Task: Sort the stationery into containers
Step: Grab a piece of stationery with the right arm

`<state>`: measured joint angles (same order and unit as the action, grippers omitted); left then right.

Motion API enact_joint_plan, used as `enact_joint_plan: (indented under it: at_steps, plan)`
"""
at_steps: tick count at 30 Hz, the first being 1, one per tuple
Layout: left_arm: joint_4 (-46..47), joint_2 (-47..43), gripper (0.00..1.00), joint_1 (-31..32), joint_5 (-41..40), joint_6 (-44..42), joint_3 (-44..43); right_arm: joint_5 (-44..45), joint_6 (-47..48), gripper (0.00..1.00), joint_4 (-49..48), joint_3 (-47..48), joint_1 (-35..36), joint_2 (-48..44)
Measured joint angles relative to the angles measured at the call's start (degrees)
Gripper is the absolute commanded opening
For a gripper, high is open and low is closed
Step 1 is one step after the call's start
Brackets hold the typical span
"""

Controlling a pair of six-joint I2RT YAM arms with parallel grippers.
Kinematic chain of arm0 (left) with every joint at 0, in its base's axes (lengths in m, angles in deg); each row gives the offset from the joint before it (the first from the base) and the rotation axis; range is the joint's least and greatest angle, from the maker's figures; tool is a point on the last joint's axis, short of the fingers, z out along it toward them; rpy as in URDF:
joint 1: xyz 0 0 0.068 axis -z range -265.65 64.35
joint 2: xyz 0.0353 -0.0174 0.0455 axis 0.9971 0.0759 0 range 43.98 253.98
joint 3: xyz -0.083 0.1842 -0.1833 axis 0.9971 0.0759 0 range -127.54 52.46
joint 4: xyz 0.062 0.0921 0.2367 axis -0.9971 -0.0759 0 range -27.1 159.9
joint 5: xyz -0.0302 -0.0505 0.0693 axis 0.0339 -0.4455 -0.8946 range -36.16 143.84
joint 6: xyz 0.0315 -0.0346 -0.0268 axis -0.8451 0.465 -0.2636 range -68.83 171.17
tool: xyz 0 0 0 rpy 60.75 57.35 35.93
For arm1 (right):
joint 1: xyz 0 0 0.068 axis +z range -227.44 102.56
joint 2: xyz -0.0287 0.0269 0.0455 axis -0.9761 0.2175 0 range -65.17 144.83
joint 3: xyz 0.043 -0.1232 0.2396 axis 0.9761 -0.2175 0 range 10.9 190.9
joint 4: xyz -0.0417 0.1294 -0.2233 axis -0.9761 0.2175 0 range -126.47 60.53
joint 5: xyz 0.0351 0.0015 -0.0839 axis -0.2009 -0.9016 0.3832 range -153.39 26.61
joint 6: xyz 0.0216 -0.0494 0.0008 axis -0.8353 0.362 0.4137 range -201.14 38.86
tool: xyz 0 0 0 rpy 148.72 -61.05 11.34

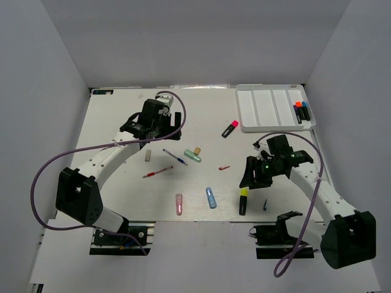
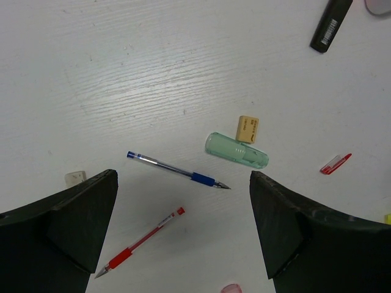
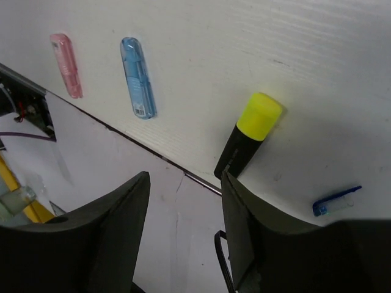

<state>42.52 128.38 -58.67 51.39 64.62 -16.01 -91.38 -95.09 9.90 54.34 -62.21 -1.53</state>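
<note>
**Lining up on the yellow highlighter, tips welcome**

My right claw is spread, with nothing between the fingers, hanging low over the near edge of the table. The stubby black highlighter with the yellow cap lies flat on the board just ahead of one finger. So it's off to the side of the gap, not in it.

I reckon the trick is to slide sideways until the black barrel sits square in the middle. Then turn the wrist so the fingers cross the barrel instead of running along it, drop, and pinch the barrel rather than the cap. It's close to the table edge, so a nudge toward me could roll it off, I guess. A little blue clip lies nearby, out of the way I think.

Drop-off is the white rectangular plastic tray at the far right corner, well apart from here. Its rightmost slot holds a few capped black highlighters, orange and blue caps showing. The other long slots look bare, so yellow probably goes in with those.

My left claw is spread wide too, hovering over a thin blue pen and holding nothing.
</note>
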Motion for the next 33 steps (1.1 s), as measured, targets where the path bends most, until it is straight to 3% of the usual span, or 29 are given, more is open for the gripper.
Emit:
enact_joint_plan:
  at_steps: [5,6,7,16,27,33]
  plan:
    - [0.04,0.44,0.98,-0.20,0.26,0.63,0.00,6.29,-4.02,0.58,0.31,-2.40,2.93,-2.95]
    - [0.04,0.68,0.98,-0.20,0.33,0.81,0.00,6.78,-4.85,0.85,0.24,-3.02,3.28,-2.95]
    - [0.02,0.96,0.97,-0.20,0.33,0.98,-0.02,6.99,-6.36,0.89,0.17,-3.63,3.67,-2.95]
    - [0.02,1.64,0.97,-0.20,0.26,1.22,-0.02,9.79,-11.61,0.89,-1.03,-6.88,9.99,-1.77]
    - [0.90,3.28,0.97,-0.20,-0.20,1.25,-0.20,21.09,-15.72,0.88,-0.87,-4.33,12.46,8.66]
    - [2.14,3.69,0.97,-0.37,-0.37,1.20,-0.20,23.34,-16.15,0.76,-1.79,0.92,15.34,12.83]
